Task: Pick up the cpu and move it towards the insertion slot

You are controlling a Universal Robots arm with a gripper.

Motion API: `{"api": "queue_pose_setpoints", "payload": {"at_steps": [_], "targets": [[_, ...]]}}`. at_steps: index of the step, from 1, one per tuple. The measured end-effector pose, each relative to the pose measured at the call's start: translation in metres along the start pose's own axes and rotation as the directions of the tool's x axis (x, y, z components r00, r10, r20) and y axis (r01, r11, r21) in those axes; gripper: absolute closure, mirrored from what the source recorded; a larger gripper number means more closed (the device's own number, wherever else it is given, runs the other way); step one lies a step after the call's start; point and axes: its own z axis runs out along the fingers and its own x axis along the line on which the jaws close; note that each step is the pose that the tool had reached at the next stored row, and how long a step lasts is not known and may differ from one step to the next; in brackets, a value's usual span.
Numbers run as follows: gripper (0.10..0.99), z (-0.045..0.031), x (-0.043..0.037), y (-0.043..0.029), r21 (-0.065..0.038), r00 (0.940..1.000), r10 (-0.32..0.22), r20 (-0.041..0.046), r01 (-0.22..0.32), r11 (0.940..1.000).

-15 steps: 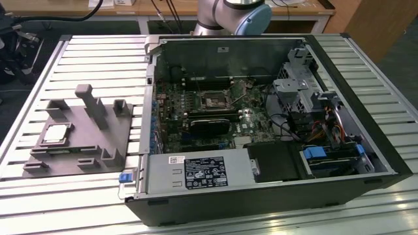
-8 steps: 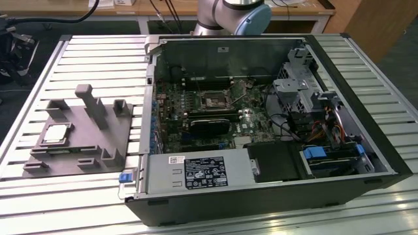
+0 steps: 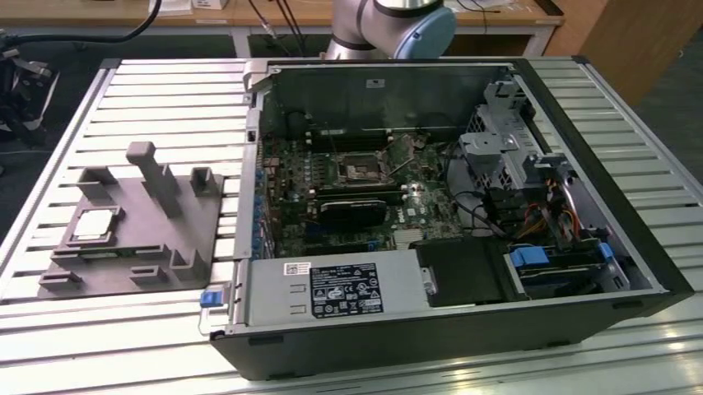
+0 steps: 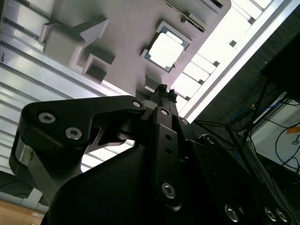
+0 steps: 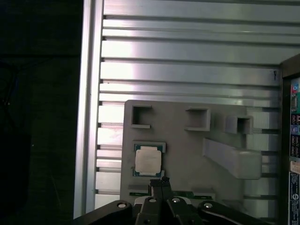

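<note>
The cpu (image 3: pixel 94 226) lies flat in a square recess of the grey fixture (image 3: pixel 143 247) on the slatted table, at the exterior view's left. Its silvery top shows in both wrist views (image 4: pixel 166 49) (image 5: pixel 148 159). My gripper (image 5: pixel 159 182) hangs well above the fixture, its tip just beside the cpu in the picture and not touching it. The fingers (image 4: pixel 162 90) are pressed together with nothing between them. The insertion slot (image 3: pixel 360 171), a shiny square frame with a dark centre, sits on the green board inside the open computer case (image 3: pixel 615 247).
The fixture carries upright posts (image 3: pixel 148 169) and a slanted bar (image 5: pixel 232 159) close to the cpu. A black component (image 3: pixel 354 210) lies just in front of the slot. Drive cages and cables (image 3: pixel 549 214) fill the case's right side. The arm's base (image 3: pixel 396 25) stands behind the case.
</note>
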Motion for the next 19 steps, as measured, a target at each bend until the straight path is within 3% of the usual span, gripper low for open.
{"api": "queue_pose_setpoints", "payload": {"at_steps": [10, 19], "targets": [[0.98, 0.0042, 0.0009, -0.0002, 0.004, 1.0, 0.0, -0.0002, 0.0, 1.0], [0.98, 0.0171, 0.0018, -0.0008, 0.004, 1.0, 0.0, -0.0001, 0.0, 1.0]]}}
